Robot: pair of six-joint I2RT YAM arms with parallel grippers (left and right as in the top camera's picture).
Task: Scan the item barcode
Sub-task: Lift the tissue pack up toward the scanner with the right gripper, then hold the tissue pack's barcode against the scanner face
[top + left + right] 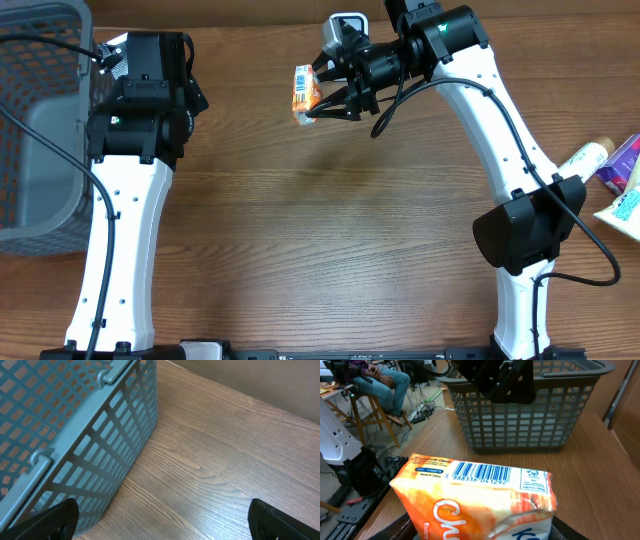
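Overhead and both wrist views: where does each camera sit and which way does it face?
Overhead: above the table, looking straight down; left arm and right arm show, the right holding the orange packet.
Left wrist: on the left arm, looking down past its open jaws at the basket wall and table.
Right wrist: on the right arm, looking over the packet's barcode toward the basket; jaws barely show beneath.
Shared: basket in all three; packet in overhead and right wrist.

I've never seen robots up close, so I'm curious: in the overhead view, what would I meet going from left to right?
Grey basket, left arm, orange packet, right arm holding it, white tube, purple packet.
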